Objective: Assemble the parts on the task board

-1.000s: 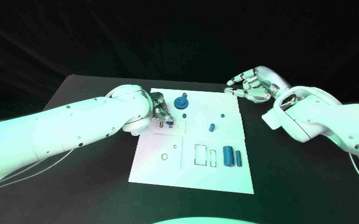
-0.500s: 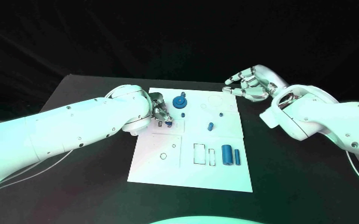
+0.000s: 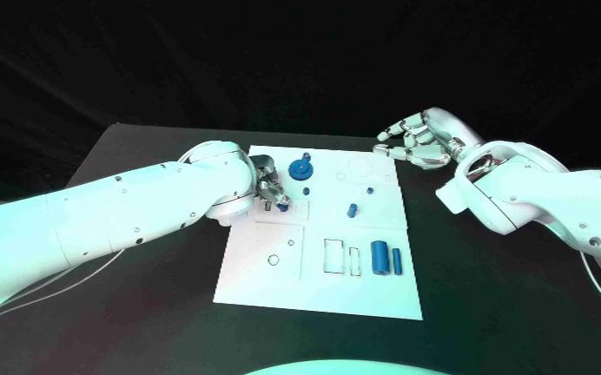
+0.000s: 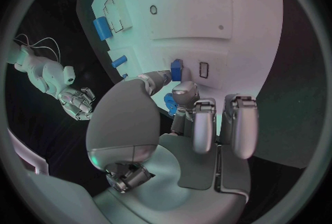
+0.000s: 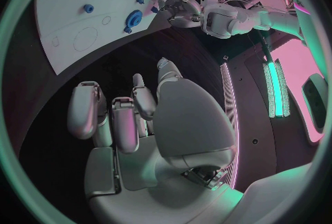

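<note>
At nine o'clock on the task board [image 3: 263, 262], the left hand [image 3: 271, 186] is reaching in over the plate's edge, and its fingertips [image 4: 163, 76] are pinching a small blue part [image 4: 176, 69] right at a rectangular slot outline [image 4: 204, 69]. From the left wrist view the piece is sitting between two fingertips beside that outline; I cannot tell whether it is already seated or only touching the surface. Toward twelve o'clock on the board a blue gear [image 3: 302, 170] is standing on its post, with a small blue peg [image 3: 353, 212] near the centre and a blue cylinder [image 3: 380, 262] and a thinner blue bar [image 3: 399, 261] lying side by side at about four o'clock, next to empty rectangular outlines.

At two o'clock, off the board's corner, the right hand [image 3: 419, 142] is hovering above the table with its fingers curled inward and apart, holding nothing.

The risk, as I judge it, is lying in the insertion: if the pinched part is tilting as it goes down, it could jam at the slot mouth or pop out of the fingertips and skid across the plate. Pressing sideways could also be shifting the board itself, since nothing visible is bracing it. The gear is standing just beside the left hand, so a careless retreat could be knocking it.
</note>
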You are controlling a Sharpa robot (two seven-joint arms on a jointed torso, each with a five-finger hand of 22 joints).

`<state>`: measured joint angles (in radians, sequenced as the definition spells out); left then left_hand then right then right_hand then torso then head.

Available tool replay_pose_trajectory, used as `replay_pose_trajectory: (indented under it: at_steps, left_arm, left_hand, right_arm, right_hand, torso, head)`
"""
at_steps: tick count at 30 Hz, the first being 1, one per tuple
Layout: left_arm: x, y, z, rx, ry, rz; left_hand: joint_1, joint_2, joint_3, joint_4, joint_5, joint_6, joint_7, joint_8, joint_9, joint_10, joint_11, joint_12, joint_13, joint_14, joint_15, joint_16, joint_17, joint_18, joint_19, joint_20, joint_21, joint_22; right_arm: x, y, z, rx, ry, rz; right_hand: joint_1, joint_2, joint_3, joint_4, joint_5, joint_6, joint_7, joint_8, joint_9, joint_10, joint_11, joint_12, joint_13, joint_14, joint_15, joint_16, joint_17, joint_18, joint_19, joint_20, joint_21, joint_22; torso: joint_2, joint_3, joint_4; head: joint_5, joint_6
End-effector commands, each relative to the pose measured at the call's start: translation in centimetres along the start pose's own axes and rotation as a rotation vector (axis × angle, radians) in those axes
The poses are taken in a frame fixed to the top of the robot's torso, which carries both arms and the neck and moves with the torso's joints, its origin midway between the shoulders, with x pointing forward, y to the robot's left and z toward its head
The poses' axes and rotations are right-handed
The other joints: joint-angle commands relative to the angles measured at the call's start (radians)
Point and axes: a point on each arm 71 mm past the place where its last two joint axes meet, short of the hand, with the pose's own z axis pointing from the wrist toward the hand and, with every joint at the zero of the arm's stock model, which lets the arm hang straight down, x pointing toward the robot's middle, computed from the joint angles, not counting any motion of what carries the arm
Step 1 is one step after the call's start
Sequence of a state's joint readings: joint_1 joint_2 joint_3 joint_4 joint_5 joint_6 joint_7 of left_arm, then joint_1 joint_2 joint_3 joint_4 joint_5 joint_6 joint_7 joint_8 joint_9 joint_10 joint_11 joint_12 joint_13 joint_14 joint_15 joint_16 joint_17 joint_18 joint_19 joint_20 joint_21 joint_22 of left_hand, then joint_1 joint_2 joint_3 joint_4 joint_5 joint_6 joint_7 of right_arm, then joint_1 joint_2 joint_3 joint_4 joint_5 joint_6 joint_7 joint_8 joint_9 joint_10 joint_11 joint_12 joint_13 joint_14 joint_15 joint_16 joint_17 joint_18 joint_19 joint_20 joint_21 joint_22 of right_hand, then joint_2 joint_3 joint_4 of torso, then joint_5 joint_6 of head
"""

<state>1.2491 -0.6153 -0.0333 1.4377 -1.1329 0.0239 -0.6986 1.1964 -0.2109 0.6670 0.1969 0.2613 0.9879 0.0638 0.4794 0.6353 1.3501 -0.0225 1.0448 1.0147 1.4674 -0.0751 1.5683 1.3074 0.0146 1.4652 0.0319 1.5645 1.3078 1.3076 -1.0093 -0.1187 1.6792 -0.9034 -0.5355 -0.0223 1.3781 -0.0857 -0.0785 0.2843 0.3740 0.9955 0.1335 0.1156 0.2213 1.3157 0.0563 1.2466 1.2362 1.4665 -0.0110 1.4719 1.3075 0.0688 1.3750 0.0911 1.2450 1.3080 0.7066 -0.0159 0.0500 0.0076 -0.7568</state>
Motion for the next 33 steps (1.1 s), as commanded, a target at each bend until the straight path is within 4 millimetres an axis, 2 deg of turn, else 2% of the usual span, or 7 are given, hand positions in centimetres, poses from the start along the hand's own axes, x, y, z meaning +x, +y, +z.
replay_pose_trajectory:
  at_steps: [1,19,33]
  left_arm:
    - [0.34,0.13,0.02,-0.032,0.019,0.026]
    - [0.20,0.41,-0.04,-0.039,0.001,0.046]
    - [0.26,0.31,-0.06,-0.039,0.005,0.059]
  left_hand:
    - [-0.006,0.002,0.155,-0.148,0.004,0.016,-0.022,0.007,0.117,0.000,-0.009,-0.004,-0.001,0.103,-0.008,0.002,0.263,-0.015,0.106,-0.007,0.006,0.263]
    - [-0.015,-0.010,0.161,-0.156,0.016,0.020,-0.027,0.023,0.135,0.009,-0.014,-0.001,-0.003,0.103,-0.012,0.002,0.263,-0.015,0.106,-0.009,0.006,0.263]
    - [-0.029,-0.016,0.161,-0.154,0.025,0.023,-0.034,0.039,0.151,0.023,-0.019,0.012,0.005,0.103,-0.015,0.002,0.263,-0.015,0.106,-0.010,0.006,0.263]
  right_arm:
    - [0.10,0.04,-0.04,-0.007,0.008,-0.012]
    - [0.12,0.00,-0.08,-0.007,0.009,-0.012]
    - [0.13,-0.01,-0.09,-0.008,0.009,-0.012]
  right_hand:
    - [0.001,0.006,-0.005,-0.003,0.000,0.004,0.000,0.005,0.002,0.001,-0.005,-0.004,-0.001,0.058,-0.008,-0.006,0.078,0.011,-0.004,-0.001,-0.003,0.031]
    - [0.001,0.006,-0.006,-0.004,-0.001,0.004,0.000,0.006,0.002,0.001,-0.005,-0.004,-0.001,0.058,-0.008,-0.007,0.078,0.012,-0.004,-0.001,-0.004,0.030]
    - [0.001,0.007,-0.006,-0.003,-0.001,0.004,0.001,0.006,0.002,0.001,-0.005,-0.004,-0.002,0.058,-0.008,-0.007,0.078,0.012,-0.004,-0.001,-0.004,0.030]
  torso:
    - [0.000,0.0001,0.0003]
    - [0.000,-0.0012,0.0005]
    - [0.000,0.0000,0.0004]
  head:
    - [0.001,-0.003]
    - [0.004,-0.008]
    - [0.006,-0.009]
